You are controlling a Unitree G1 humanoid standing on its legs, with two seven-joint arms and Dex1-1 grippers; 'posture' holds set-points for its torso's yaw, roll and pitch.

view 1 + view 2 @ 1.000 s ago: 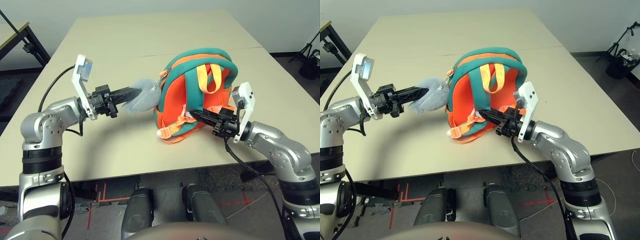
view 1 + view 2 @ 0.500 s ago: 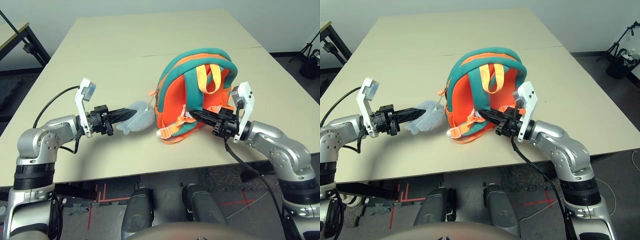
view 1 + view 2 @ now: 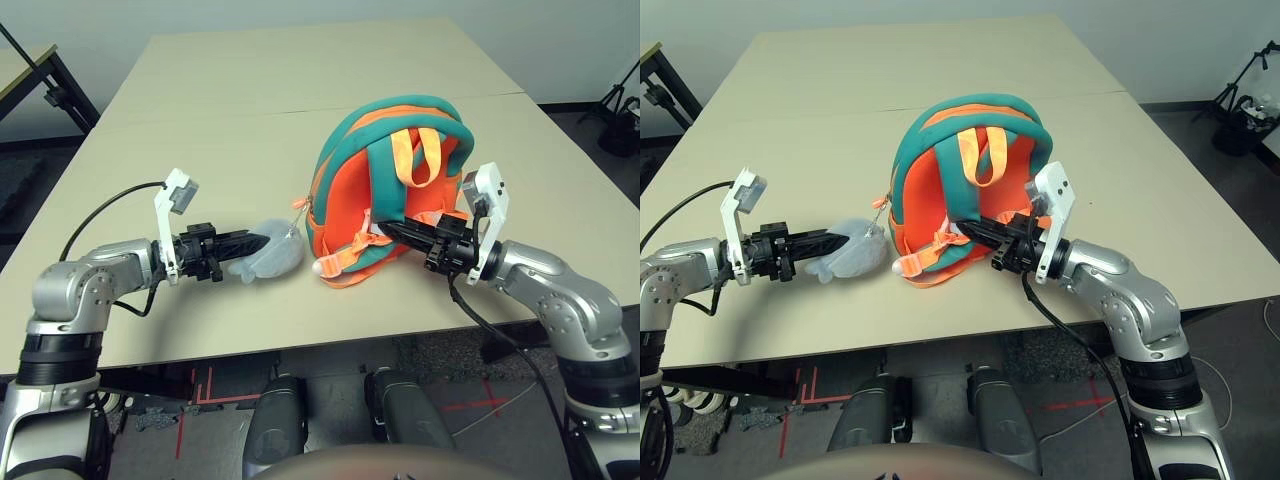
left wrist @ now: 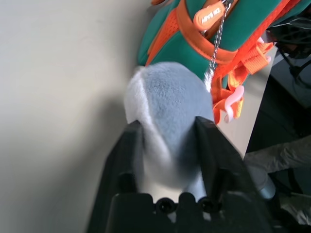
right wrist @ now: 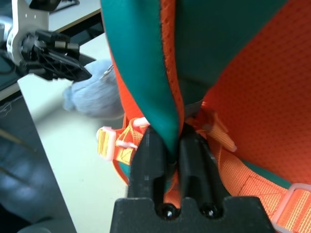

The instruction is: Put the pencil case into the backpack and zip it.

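Since a second ago the left gripper [image 3: 262, 243] has sunk toward the table and drawn the grey fish charm [image 3: 272, 257] down with it; its fingers now stand apart, loosely straddling the plush. The backpack [image 3: 385, 190] stands upright just past the charm. The right gripper [image 5: 176, 145] is pinched on the backpack's teal shoulder strap near its lower end. The pencil case is presumably inside, the zip seemingly closed.

Risk: if the right gripper pulls away while pinching, the light bag could tip or drag toward the near edge. The chain could snag the left fingers.

The beige table [image 3: 230, 90] is wide; grey floor lies beyond.
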